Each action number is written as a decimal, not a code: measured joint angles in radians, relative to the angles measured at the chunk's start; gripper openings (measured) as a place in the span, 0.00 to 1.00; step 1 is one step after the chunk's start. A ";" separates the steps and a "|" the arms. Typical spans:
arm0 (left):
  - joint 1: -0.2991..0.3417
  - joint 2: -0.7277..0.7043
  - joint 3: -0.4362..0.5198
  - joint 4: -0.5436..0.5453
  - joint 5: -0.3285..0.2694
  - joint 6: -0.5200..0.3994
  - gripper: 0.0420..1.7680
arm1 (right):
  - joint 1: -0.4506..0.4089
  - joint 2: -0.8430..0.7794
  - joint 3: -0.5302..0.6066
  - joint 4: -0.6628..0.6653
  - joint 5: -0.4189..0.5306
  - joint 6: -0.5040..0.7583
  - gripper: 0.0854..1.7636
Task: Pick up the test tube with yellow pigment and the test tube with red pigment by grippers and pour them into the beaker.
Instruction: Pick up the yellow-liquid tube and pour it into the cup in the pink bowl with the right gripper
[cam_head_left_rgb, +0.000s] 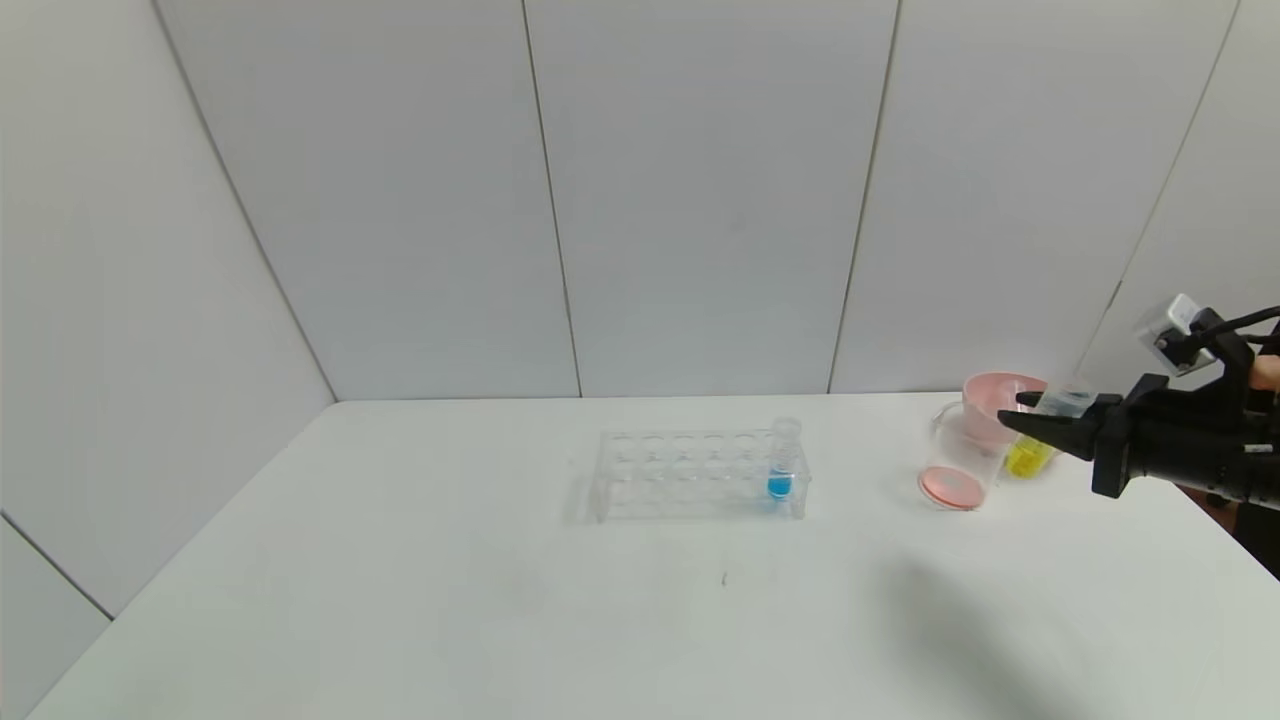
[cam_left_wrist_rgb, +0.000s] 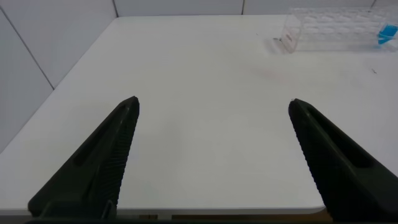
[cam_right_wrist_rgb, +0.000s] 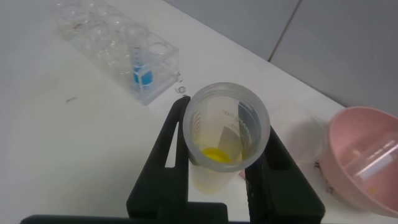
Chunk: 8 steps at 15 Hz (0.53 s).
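Rack (cam_head_left_rgb: 690, 475) with 1 blue tube (cam_head_left_rgb: 781, 470); 1 yellow tube (cam_head_left_rgb: 1030, 455) in right hand (cam_head_left_rgb: 1022, 412).

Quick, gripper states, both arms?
Left gripper: open, holding nothing.
Right gripper: shut on the test tube with yellow pigment, beside the beaker.

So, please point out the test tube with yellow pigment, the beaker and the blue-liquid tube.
test tube with yellow pigment (cam_right_wrist_rgb: 214, 154): right wrist view, yellow liquid at its bottom.
beaker (cam_head_left_rgb: 952, 487): head view, reddish base.
blue-liquid tube (cam_head_left_rgb: 780, 486): head view, blue liquid.
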 joint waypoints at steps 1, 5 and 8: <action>0.000 0.000 0.000 0.000 0.000 0.000 0.97 | -0.033 0.016 -0.039 0.017 0.011 -0.011 0.29; 0.000 0.000 0.000 0.000 0.000 0.000 0.97 | -0.114 0.075 -0.191 0.184 0.043 -0.044 0.29; 0.000 0.000 0.000 0.000 0.000 0.000 0.97 | -0.157 0.107 -0.344 0.437 0.044 -0.164 0.29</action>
